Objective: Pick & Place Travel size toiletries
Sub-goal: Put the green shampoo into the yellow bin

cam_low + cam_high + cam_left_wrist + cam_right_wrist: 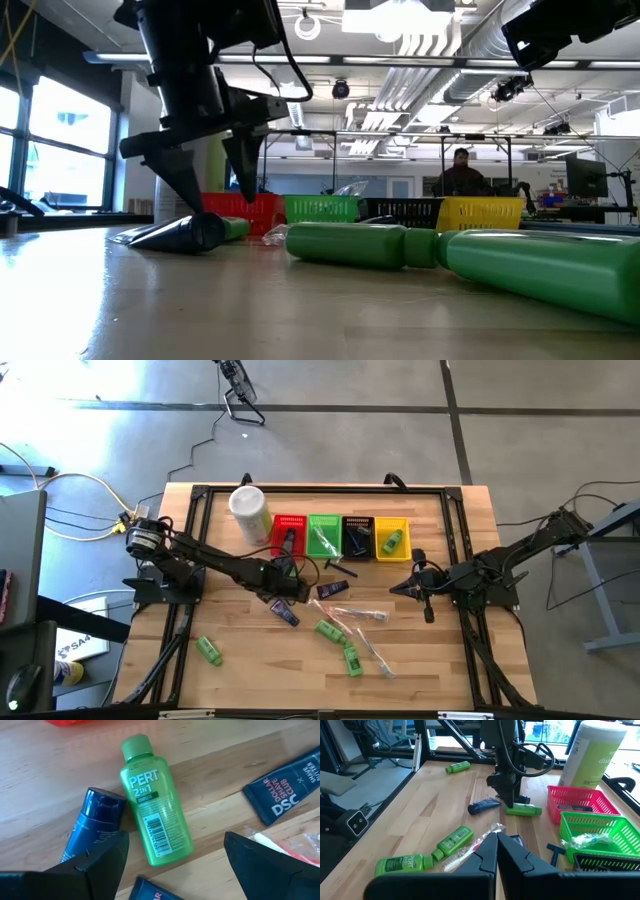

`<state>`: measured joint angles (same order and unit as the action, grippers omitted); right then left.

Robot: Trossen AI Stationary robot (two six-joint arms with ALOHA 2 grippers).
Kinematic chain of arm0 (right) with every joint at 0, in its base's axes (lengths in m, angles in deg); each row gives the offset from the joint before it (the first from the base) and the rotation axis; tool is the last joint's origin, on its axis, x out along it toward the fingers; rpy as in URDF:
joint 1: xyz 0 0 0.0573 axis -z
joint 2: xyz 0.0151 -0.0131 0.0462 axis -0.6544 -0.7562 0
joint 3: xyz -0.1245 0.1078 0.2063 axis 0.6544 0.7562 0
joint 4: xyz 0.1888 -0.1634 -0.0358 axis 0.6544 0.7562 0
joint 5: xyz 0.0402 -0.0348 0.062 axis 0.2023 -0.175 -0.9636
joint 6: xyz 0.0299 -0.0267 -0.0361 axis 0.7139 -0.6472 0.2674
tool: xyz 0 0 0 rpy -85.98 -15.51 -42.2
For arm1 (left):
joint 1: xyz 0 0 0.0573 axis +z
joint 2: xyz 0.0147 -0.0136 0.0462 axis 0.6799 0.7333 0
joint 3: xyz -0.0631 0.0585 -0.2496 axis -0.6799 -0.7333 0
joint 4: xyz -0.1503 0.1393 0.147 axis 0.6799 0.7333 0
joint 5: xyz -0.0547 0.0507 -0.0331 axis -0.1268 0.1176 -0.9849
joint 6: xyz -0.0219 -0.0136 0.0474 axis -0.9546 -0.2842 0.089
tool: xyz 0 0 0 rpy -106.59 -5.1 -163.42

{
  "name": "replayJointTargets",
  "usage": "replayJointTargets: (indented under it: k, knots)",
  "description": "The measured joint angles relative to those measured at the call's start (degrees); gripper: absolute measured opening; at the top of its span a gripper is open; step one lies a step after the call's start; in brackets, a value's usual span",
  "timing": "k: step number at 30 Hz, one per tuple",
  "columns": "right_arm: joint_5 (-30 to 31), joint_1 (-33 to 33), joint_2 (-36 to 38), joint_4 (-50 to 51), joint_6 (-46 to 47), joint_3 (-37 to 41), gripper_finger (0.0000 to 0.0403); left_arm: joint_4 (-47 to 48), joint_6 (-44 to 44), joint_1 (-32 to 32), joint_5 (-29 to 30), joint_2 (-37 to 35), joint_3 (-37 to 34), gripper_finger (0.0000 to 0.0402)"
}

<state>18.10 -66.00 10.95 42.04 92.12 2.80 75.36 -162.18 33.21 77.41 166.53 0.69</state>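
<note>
Plastic, light and fairly stiff, I judge, the green bottle (155, 810) lies flat on the table between my spread left claw (175, 857) fingers, a blue tube (92, 822) just beside it. I'd pinch its smooth, likely slippery body mid-label. My right claw (496, 852) waits shut, well apart.

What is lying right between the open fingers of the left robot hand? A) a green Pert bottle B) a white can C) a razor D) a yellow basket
A: in the left wrist view the green Pert bottle lies on the wood between the left gripper's two spread dark fingers, with a blue tube beside it.
</note>
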Motion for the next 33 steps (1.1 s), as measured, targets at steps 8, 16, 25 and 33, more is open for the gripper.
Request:
replayJointTargets:
  k: [8,16,25,33]
  knots:
    - [0.00,0.00,-0.01,-0.01,0.00,-0.02,0.0002,-0.04,0.46,0.00,0.26,0.00,0.00,0.0321]
    - [0.00,0.00,-0.01,-0.01,0.00,0.00,0.0002,-0.18,3.36,2.50,1.15,0.00,0.00,0.0321]
    - [0.00,0.02,0.01,-0.01,0.00,-0.02,0.0002,-1.62,3.52,2.86,-2.67,0.00,0.00,0.0321]
    - [0.00,0.00,-0.01,-0.01,0.00,0.00,0.0002,-1.75,4.10,2.86,-2.68,0.68,0.00,0.0321]
